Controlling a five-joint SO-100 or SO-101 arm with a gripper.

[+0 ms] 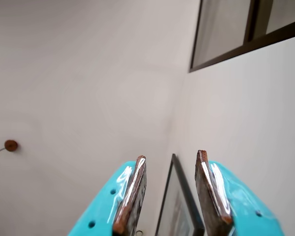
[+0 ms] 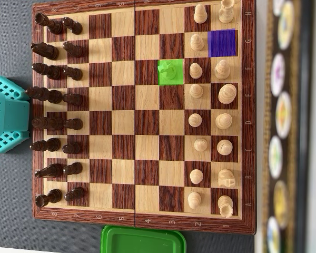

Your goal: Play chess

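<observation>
In the overhead view a wooden chessboard (image 2: 142, 219) lies flat. Dark pieces (image 2: 55, 96) fill two columns at its left. Light pieces (image 2: 210, 105) stand in two columns at its right. A green-marked square (image 2: 170, 71) holds one piece, tinted green. A purple-marked square (image 2: 221, 42) among the light pieces is empty. The teal arm (image 2: 5, 113) sits off the board's left edge. In the wrist view my gripper (image 1: 171, 155) points up at a pale wall, its jaws apart with nothing between them. No board or piece shows there.
A green plastic lid (image 2: 142, 240) lies below the board. A dark strip with round discs (image 2: 282, 126) runs along the right. The wrist view shows a dark picture frame (image 1: 179, 206), a dark window frame (image 1: 246, 42) and a small brown knob (image 1: 11, 145).
</observation>
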